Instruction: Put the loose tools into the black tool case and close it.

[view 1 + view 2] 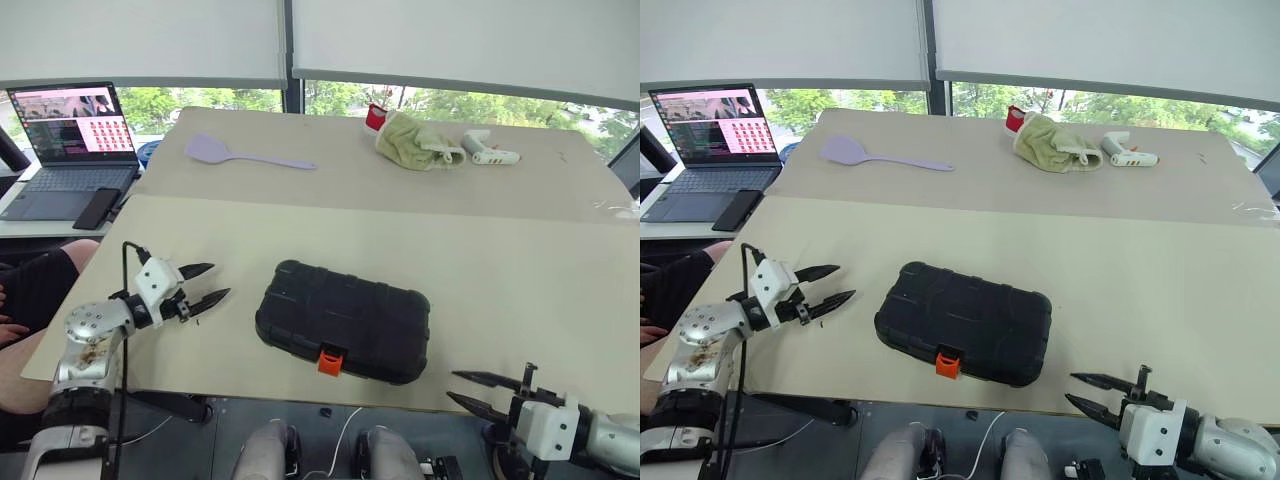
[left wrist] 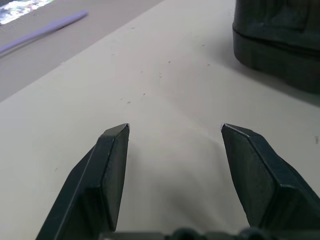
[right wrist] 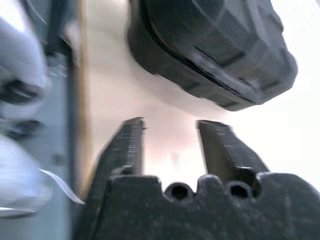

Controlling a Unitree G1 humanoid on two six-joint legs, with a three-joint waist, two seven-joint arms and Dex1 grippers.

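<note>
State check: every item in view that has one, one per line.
Tool case: lid shut, flat on table.
Left gripper: open, empty.
Right gripper: open, empty.
Laptop: open, screen on.
Spatula: lying flat.
Glue gun: on its side.

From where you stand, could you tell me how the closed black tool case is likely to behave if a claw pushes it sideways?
The black tool case looks rigid, a moulded shell, so it should probably move as one piece without flexing. It lies flat and low on the table, so tipping seems unlikely; it would probably slide. Its rounded corners might let it turn if pushed off-centre.
</note>
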